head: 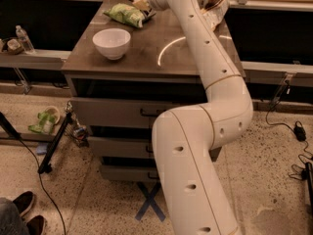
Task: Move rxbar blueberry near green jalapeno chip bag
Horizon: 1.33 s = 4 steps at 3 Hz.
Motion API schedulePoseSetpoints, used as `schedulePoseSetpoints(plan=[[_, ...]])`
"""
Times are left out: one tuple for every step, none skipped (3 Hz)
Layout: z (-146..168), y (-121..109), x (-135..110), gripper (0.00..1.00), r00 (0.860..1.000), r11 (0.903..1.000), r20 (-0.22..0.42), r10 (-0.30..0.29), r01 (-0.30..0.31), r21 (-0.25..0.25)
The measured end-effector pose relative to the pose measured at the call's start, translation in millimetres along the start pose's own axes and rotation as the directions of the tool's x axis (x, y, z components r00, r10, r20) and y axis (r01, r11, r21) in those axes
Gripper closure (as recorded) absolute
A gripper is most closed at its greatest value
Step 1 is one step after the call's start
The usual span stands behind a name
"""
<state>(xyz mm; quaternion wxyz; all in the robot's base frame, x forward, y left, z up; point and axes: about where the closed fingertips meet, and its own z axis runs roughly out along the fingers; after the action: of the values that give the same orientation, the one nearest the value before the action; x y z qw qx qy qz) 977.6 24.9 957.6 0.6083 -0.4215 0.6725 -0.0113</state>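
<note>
The green jalapeno chip bag (125, 14) lies crumpled at the far left of the table top. My gripper (140, 3) is at the far edge of the table, just above and right of the bag's right end. A small dark flat piece (149, 15) shows right beside the bag, under the gripper. It looks like the rxbar blueberry, but I cannot make it out clearly. I cannot tell whether the gripper holds it.
A white bowl (112, 42) stands on the table (146, 58) near its front left. A tan-and-white chip bag (215, 6) lies at the far right, behind my arm (205, 53). Drawers are below the top. Cables and a stand lie on the floor at left.
</note>
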Motion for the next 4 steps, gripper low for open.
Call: schedulePoseSetpoints(plan=[[0.4,0.5,0.1,0.3,1.0,0.9999,-0.003,-0.011,0.011,0.0],[1.5,2.0,0.3,0.07,1.0,0.9997,-0.004,-0.023,0.023,-0.003],[1.2,2.9,-1.9,0.0,0.999,0.9992,-0.001,-0.04,0.04,-0.006],[-2.5,0.3,-3.9,0.0,0.999,0.9987,0.001,-0.051,0.051,-0.006]])
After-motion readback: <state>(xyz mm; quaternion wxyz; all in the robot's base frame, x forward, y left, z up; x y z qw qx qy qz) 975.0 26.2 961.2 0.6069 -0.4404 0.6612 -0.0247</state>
